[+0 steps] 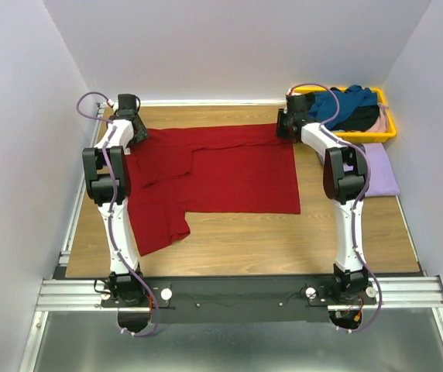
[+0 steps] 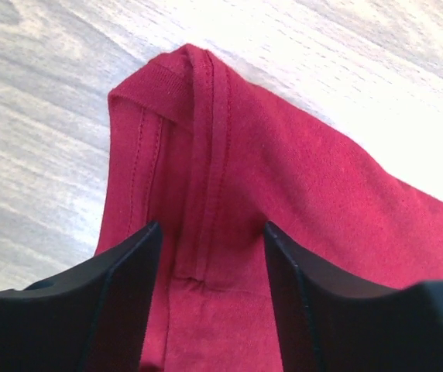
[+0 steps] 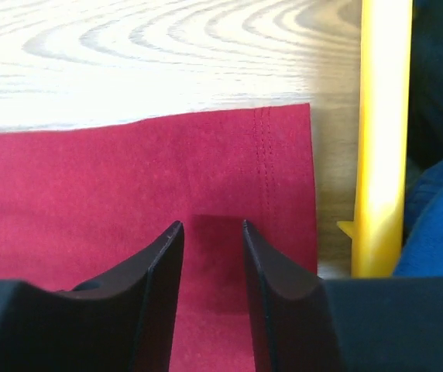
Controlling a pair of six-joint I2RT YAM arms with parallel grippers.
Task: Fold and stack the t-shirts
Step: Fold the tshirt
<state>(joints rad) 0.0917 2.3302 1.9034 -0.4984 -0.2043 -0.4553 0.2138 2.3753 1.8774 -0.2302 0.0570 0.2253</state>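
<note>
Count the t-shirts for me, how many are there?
5. A dark red shirt lies on the table, a lavender shirt sits folded at the right, and a teal shirt, a black shirt and a pink shirt are piled in the yellow tray. More may hide underneath.

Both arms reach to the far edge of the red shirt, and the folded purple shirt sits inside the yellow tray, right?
Not quite. The top view shows the purple shirt on the table, just outside the yellow tray. The rest is right.
</note>
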